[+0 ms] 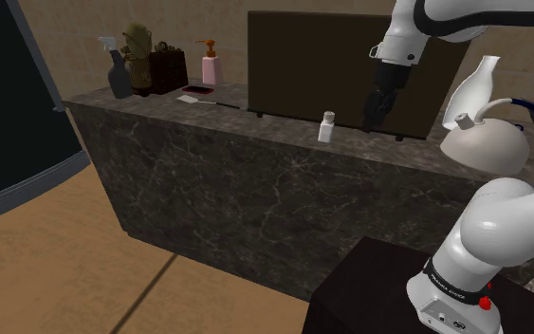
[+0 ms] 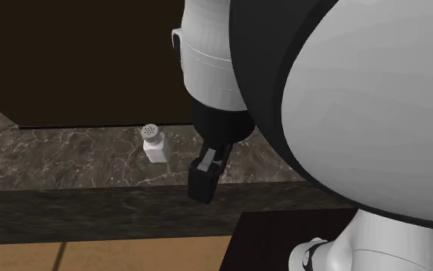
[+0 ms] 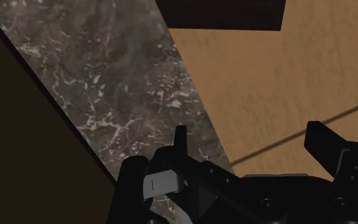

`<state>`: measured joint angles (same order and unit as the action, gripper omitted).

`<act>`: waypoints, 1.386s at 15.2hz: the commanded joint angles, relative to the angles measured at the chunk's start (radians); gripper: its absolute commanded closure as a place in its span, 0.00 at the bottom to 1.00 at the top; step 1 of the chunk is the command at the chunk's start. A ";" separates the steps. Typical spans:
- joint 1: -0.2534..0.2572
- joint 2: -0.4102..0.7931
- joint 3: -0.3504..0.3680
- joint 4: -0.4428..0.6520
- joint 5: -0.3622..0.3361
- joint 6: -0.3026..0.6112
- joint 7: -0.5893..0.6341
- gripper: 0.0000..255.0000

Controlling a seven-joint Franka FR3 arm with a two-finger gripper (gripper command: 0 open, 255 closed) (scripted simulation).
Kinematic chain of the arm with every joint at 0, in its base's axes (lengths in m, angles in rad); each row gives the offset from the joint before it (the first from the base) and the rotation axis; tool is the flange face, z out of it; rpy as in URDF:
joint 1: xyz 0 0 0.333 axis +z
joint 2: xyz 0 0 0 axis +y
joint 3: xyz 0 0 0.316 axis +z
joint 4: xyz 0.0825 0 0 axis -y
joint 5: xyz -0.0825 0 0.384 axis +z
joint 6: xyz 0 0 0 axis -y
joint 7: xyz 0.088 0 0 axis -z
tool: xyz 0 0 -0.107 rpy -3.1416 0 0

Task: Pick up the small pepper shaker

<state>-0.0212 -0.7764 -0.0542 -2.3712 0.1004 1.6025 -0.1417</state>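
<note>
Currently gripper (image 3: 252, 137) empty, fingers spread wide, hovering over front edge of dark marble bench (image 1: 284, 130), touching nothing. Small white pepper shaker (image 1: 327, 127) upright on bench, long axis vertical, perforated cap up, near gripper but apart.

The counter (image 1: 255, 180) is dark, pale-veined stone, smooth-faced. On it the pepper shaker (image 1: 326, 127) looks plain matt white; the floor (image 1: 56, 275) below the counter is brown wood.

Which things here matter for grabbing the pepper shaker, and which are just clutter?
Job: small white pepper shaker; gripper, open, not touching it.
Clutter: dark spray bottle; pink pump bottle; white kettle; dark panel.
</note>
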 commanded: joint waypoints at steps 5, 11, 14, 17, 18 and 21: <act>-0.009 0.102 0.012 0.030 -0.018 0.142 0.008 0.00; -0.024 0.254 0.025 0.103 -0.048 0.318 0.027 0.00; -0.025 0.253 0.025 0.062 -0.047 0.358 0.025 0.00; -0.025 0.255 0.026 0.023 -0.046 0.399 0.022 0.00; -0.026 0.255 0.026 0.010 -0.046 0.413 0.021 0.00; -0.025 0.254 0.030 0.004 -0.044 0.418 0.024 1.00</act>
<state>-0.0401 -0.5364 -0.0157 -2.3503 0.0531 2.0185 -0.1220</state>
